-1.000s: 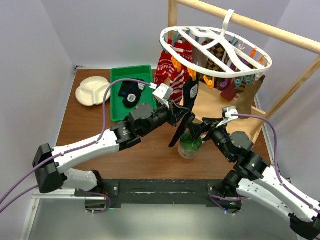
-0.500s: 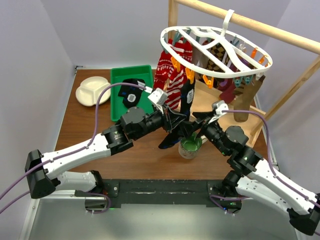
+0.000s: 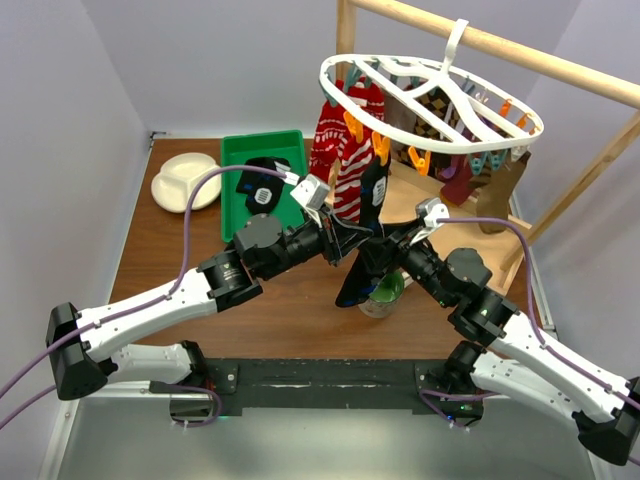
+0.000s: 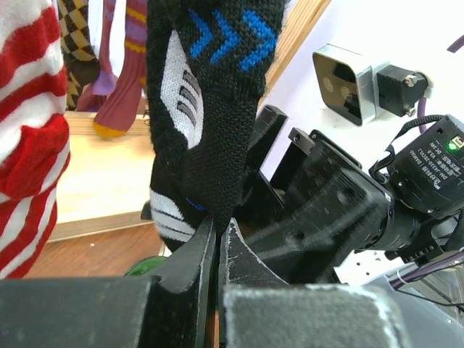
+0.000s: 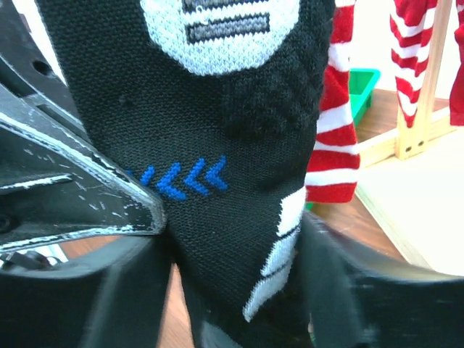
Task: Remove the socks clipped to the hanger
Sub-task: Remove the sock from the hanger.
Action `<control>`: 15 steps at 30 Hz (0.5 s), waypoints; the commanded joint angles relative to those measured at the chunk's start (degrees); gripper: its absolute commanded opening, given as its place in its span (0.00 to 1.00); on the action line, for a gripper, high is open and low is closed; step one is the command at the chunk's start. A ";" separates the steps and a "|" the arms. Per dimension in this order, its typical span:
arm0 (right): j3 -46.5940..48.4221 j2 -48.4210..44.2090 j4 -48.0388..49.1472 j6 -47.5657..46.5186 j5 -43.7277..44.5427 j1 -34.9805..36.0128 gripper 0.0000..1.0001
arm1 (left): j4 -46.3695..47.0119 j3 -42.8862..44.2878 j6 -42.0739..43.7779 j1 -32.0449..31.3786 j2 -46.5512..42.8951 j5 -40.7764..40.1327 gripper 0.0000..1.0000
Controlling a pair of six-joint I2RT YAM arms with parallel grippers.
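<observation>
One black sock point(image 3: 368, 235) hangs from the one white hanger point(image 3: 452, 148), just beside two red-striped socks point(image 3: 340, 150). Our left gripper point(image 4: 217, 228) has its two fingers pressed together on the lower part of this sock. Our right gripper point(image 5: 232, 243) has one finger on each side of the same sock; we cannot tell if it squeezes. A second black sock point(image 3: 262, 187) lies in the green tray point(image 3: 255, 148).

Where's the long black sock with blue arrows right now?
Seen from above, the long black sock hangs from the left part of the white oval plastic hanger, right of the red-and-white striped sock, pinched low down by the left arm's fingers.
</observation>
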 commanded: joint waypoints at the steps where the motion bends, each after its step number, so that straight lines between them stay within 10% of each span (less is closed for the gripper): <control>1: 1.84 -0.55 6.21 0.61 0.32 -0.02 0.38 | 0.40 -0.54 -0.85 -0.33 -0.86 2.65 0.00; 5: 1.31 -0.46 4.90 1.05 -0.91 -0.02 0.00 | 0.49 0.43 -0.85 -0.33 -0.51 2.47 0.00; 9: 0.78 0.33 3.92 1.75 -1.97 -0.02 0.00 | -0.12 3.06 0.03 -0.33 0.71 2.12 0.02; 15: -0.71 0.51 3.84 2.28 -2.32 -0.02 0.00 | -1.27 8.16 2.22 -0.33 1.60 0.10 0.35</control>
